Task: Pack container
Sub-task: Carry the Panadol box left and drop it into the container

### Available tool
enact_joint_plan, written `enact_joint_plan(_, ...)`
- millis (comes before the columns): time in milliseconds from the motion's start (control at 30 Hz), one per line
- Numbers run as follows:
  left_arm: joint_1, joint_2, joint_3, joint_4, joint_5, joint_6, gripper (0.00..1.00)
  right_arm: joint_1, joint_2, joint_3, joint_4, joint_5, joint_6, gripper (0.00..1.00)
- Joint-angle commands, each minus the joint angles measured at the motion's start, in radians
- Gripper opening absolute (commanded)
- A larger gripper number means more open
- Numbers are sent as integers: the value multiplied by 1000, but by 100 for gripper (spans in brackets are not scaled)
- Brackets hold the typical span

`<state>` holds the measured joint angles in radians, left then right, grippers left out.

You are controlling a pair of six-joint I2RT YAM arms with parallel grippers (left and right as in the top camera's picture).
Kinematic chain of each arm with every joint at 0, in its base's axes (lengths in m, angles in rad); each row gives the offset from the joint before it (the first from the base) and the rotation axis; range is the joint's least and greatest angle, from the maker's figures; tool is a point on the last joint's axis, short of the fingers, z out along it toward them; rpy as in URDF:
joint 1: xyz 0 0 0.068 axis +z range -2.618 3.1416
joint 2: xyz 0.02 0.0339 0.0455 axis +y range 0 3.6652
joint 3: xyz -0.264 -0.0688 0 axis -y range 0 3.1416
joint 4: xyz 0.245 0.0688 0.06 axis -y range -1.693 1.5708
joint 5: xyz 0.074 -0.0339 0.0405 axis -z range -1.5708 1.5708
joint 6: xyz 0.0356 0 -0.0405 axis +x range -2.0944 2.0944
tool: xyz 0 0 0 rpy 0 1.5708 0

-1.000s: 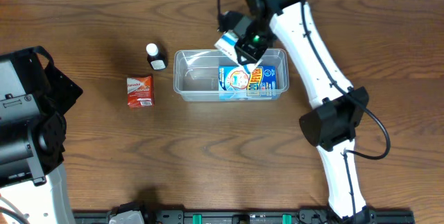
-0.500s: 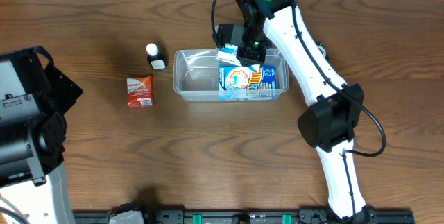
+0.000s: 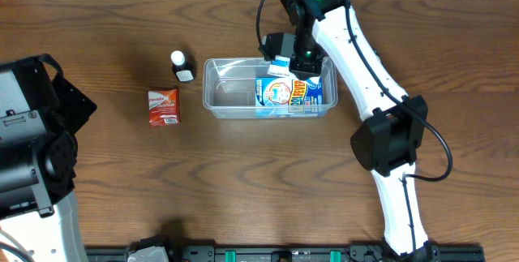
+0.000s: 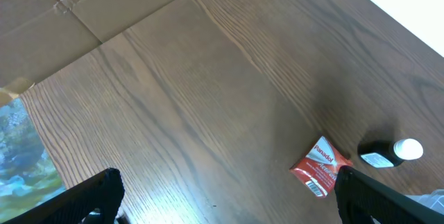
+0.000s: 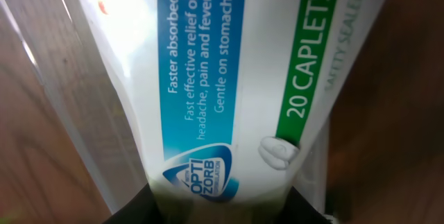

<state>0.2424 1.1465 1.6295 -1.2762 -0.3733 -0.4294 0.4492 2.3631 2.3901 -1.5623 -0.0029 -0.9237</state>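
**Clear see-through plastic tub [image 3: 231, 93] on the brown wooden table [image 3: 243, 181], with a small box held at its far edge**

Low in the left wrist view, the left gripper [image 4: 227, 182] shows two black fingers [image 4: 97, 193] far apart. Nothing is between them, so it is wide open over bare wood. Past it, at the lower right of that view, lie a small red packet [image 4: 320, 167] and a little black bottle with a white cap [image 4: 392, 153].

In the overhead view the red packet is left of the tub. The bottle stands near the tub's upper left corner. Neither one touches the tub.

The tub sits a bit above the middle of the overhead frame. A blue printed carton [image 3: 293, 92] lies inside its right half.

At the tub's far rim, the right gripper [image 3: 285, 57] is closed on a small white box with blue and green bands [image 5: 208, 78]. This box fills the right wrist view and reads "20 CAPLETS". It hangs just by the blue carton.
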Motion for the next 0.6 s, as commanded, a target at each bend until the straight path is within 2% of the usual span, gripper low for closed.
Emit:
enact_joint_plan(0,6,3,19,-3,-13,5,98,-7,-3,-49,3,37,-13,33)
enact_joint_plan(333,6,3,19,-3,-13,5,98,-15,-3,-161,83,79,-13,34)
enact_joint_plan(467,6,3,19,-3,-13,5,98,-16,-3,-161,110,82,-13,41)
enact_joint_plan(567,6,3,19,-3,-13,5,98,-17,-3,-161,145,86,-13,50)
